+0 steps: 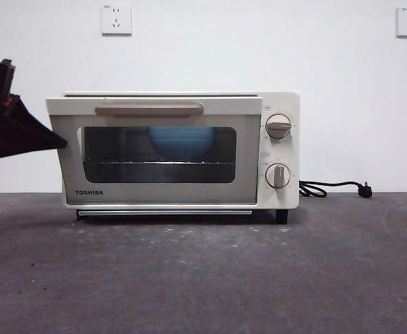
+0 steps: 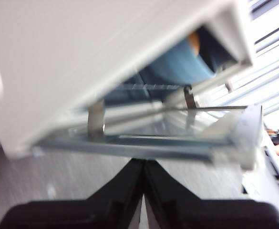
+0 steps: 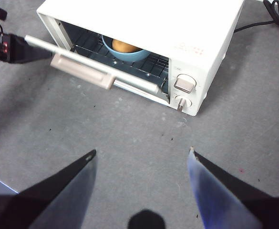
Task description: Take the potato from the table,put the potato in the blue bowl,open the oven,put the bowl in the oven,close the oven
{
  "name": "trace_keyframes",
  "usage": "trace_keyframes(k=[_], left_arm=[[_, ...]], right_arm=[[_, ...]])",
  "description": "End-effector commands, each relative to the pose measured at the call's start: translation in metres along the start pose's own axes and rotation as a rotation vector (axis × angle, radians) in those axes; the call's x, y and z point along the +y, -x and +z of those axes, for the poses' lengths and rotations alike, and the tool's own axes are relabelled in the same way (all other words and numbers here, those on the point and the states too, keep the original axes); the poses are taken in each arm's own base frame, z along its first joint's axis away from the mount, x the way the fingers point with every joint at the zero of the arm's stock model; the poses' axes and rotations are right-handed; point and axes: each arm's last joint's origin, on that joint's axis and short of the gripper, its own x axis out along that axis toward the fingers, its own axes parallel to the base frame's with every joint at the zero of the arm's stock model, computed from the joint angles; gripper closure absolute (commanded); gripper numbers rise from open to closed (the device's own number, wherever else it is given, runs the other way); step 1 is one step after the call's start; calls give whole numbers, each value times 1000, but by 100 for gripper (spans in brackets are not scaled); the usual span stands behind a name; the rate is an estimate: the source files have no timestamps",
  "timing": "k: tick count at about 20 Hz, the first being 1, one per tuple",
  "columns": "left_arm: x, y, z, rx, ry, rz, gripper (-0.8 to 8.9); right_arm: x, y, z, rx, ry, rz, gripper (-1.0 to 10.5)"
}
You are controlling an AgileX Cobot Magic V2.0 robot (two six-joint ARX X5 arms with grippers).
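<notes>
Standing on the table [image 1: 203, 278], the oven [image 1: 280, 101] faces the near edge, its door [image 1: 154, 202] tilted slightly ajar and almost shut; the right wrist view shows a gap along the door's top edge. Inside, the blue bowl [image 1: 181, 142] sits on the wire rack [image 3: 153, 64], seen through the dark glass in the front view; the potato [image 3: 124, 46] lies in the bowl, its orange top visible over the rim. The left gripper [image 1: 57, 142] comes in from the left, its black tip pressed against the left edge of the door; its jaws are pressed together, meeting in a point just in front of the door's edge in the left wrist view, with nothing pinched between them. The right gripper [image 3: 141, 155] hangs above the bare table on the near side of the oven, well apart from it; its jaws are spread wide and hold nothing. The handle [image 1: 149, 109] runs along the top of the door; two knobs [image 1: 278, 126] sit at the right of the oven front; a black cord [image 1: 332, 188] trails on the table to the right.
</notes>
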Motion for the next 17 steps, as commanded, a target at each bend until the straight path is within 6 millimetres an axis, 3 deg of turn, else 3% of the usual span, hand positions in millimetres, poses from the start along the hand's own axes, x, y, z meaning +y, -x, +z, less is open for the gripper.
trace_keyframes(k=[1,10,17], left_arm=[[-5,-1,7,-10,-15,-1,822],[-22,-5,17,31,-9,-17,822],[-76,9,21,11,-125,125,821]], right_arm=[[0,0,0,-1,-2,3,631],[0,0,-2,20,0,1,631],[0,0,-3,25,12,1,631]])
